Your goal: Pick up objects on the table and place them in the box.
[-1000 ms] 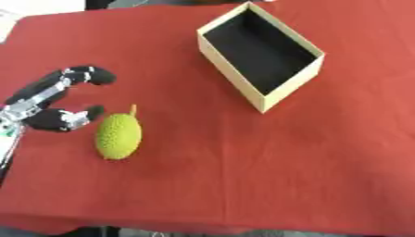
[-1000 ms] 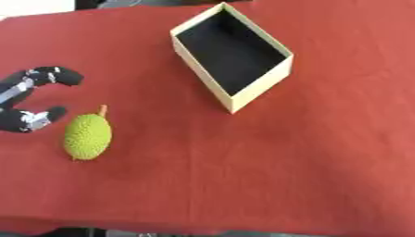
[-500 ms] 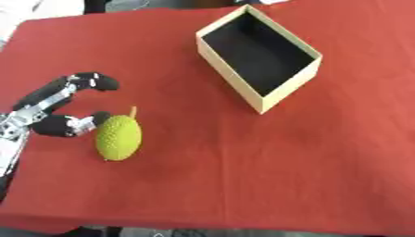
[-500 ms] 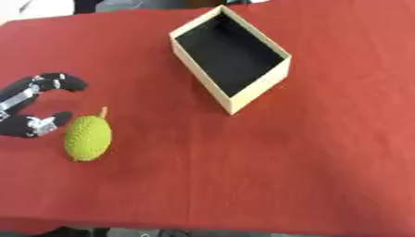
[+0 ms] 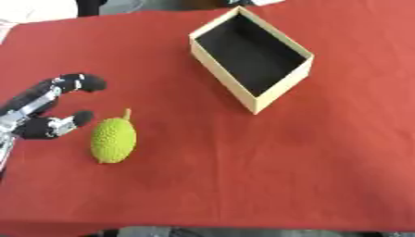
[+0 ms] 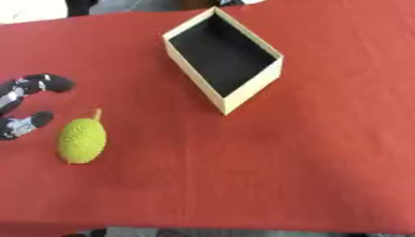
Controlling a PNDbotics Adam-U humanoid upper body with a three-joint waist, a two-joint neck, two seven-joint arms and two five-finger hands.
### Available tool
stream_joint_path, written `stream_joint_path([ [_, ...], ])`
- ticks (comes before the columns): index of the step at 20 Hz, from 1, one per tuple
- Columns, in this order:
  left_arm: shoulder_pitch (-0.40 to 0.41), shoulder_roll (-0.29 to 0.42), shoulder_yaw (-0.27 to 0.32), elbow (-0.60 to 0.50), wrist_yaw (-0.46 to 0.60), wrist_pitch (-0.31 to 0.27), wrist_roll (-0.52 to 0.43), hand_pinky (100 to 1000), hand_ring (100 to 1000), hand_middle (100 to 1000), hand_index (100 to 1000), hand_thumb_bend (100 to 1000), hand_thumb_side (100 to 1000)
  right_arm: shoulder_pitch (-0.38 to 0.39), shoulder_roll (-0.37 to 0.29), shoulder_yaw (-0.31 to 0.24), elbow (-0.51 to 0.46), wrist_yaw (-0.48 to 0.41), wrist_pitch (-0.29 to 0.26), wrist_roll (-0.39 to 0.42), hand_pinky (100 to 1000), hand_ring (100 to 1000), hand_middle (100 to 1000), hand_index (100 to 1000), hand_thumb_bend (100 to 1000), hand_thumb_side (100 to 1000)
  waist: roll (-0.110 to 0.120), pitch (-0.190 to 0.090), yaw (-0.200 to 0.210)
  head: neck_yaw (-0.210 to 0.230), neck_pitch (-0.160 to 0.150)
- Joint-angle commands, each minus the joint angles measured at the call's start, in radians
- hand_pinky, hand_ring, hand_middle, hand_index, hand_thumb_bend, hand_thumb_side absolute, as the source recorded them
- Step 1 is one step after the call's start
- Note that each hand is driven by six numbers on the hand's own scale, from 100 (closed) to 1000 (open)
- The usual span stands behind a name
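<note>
Our left hand [image 5: 40, 111] has edged back from the bumpy green durian-like fruit [image 5: 113, 140], fingers spread wide, thumb just beside it. The open cardboard box [image 5: 253, 59] sits well beyond, empty.

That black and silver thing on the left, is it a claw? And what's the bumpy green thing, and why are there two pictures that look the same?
It is a robot's hand, the left hand, black with silver parts, on an arm that a person steers. Its fingers and thumb are spread apart and it holds nothing. The two pictures come from two cameras in the robot's head, like your two eyes, both looking down at the table, so they look almost alike. The table is covered with a red cloth. The bumpy green thing is a spiky fruit with a little stem, lying on the cloth just beside the hand, with a small gap between them. Farther away stands a cardboard box, open on top, dark inside with nothing in it. The robot's job is to put things into that box. Its right hand does not show.
</note>
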Motion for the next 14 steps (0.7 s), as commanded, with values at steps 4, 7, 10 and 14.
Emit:
stream_joint_path([
  [4, 0.002, -0.003, -0.004, 0.005, -0.139, -0.332, -0.237, 848, 852, 838, 877, 444, 805, 0.003, -0.03, -0.003, -0.017, -0.003, 0.003, 0.002, 825, 780, 527, 751, 100, 666, 0.01, -0.029, 0.006, -0.018, 0.006],
  [7, 0.02, -0.033, -0.01, 0.019, -0.188, -0.332, -0.213, 848, 849, 834, 872, 457, 788, 0.008, -0.034, -0.005, -0.017, -0.002, 0.003, 0.0, 826, 780, 527, 751, 100, 665, 0.016, -0.033, 0.008, -0.024, 0.006],
  [10, 0.042, -0.064, -0.007, 0.024, -0.217, -0.332, -0.205, 843, 841, 826, 864, 450, 792, 0.01, -0.037, -0.006, -0.017, -0.002, 0.003, -0.001, 826, 780, 527, 751, 100, 664, 0.021, -0.035, 0.01, -0.03, 0.006],
  [14, 0.06, -0.085, -0.003, 0.026, -0.232, -0.332, -0.206, 841, 837, 821, 858, 411, 807, 0.01, -0.038, -0.006, -0.017, -0.002, 0.003, -0.002, 826, 781, 527, 751, 100, 664, 0.024, -0.036, 0.009, -0.034, 0.006],
])
